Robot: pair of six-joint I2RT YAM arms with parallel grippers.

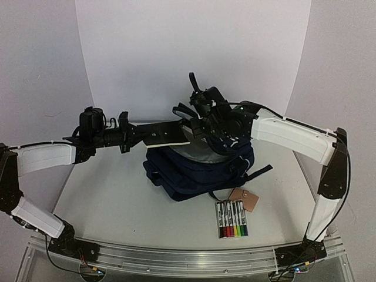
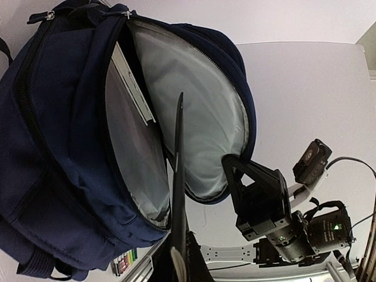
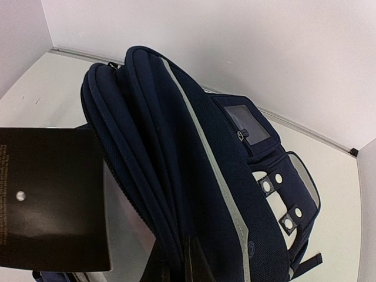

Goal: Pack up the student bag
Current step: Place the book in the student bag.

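Note:
The navy student bag (image 1: 197,170) lies at mid-table with its main compartment held open, grey lining (image 2: 200,117) showing. My left gripper (image 1: 125,133) is shut on a flat black book (image 1: 164,136), held level with its far end at the bag's mouth. In the left wrist view the book (image 2: 178,176) shows edge-on, pointing into the opening. A white-edged flat item (image 2: 134,79) sits inside the bag. My right gripper (image 1: 207,124) is shut on the bag's upper flap and holds it up. In the right wrist view the flap fabric (image 3: 194,176) is pinched between the fingers, with the black book (image 3: 53,194) at left.
A pack of coloured markers (image 1: 232,219) and a tan leather tag (image 1: 244,200) lie in front of the bag toward the near edge. A dark strap (image 1: 258,172) trails right of the bag. White backdrop walls stand behind and at both sides.

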